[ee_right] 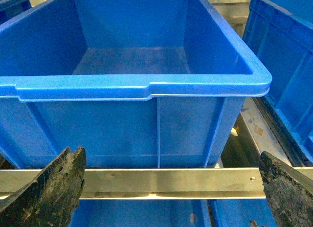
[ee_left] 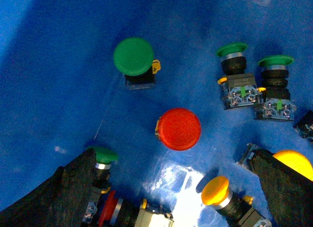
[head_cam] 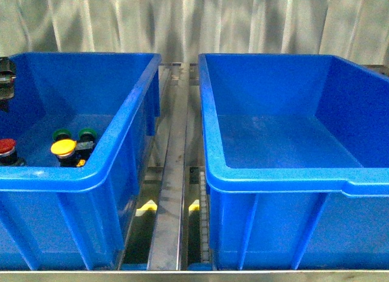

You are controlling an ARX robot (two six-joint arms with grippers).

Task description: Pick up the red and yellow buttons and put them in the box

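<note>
My left gripper [ee_left: 173,200] is open inside the left blue bin [head_cam: 91,175], above its floor. A red button [ee_left: 179,128] stands cap up just ahead of the gap between the fingers. A yellow button [ee_left: 215,190] lies on its side between the fingers, near the right one. A second yellow cap [ee_left: 295,162] is partly behind that finger, and a second red button [ee_left: 108,208] lies by the other finger. The front view shows a red cap [head_cam: 6,146] and a yellow cap [head_cam: 63,147]. The box [head_cam: 273,178], the right bin, is empty. My right gripper [ee_right: 168,188] is open and empty, outside the box [ee_right: 146,85].
Green-capped buttons [ee_left: 133,56] [ee_left: 232,51] [ee_left: 276,61] [ee_left: 103,155] lie around the red one. A metal rail [ee_right: 166,182] crosses in front of the box between the right fingers. A metal track [head_cam: 173,172] runs between the two bins.
</note>
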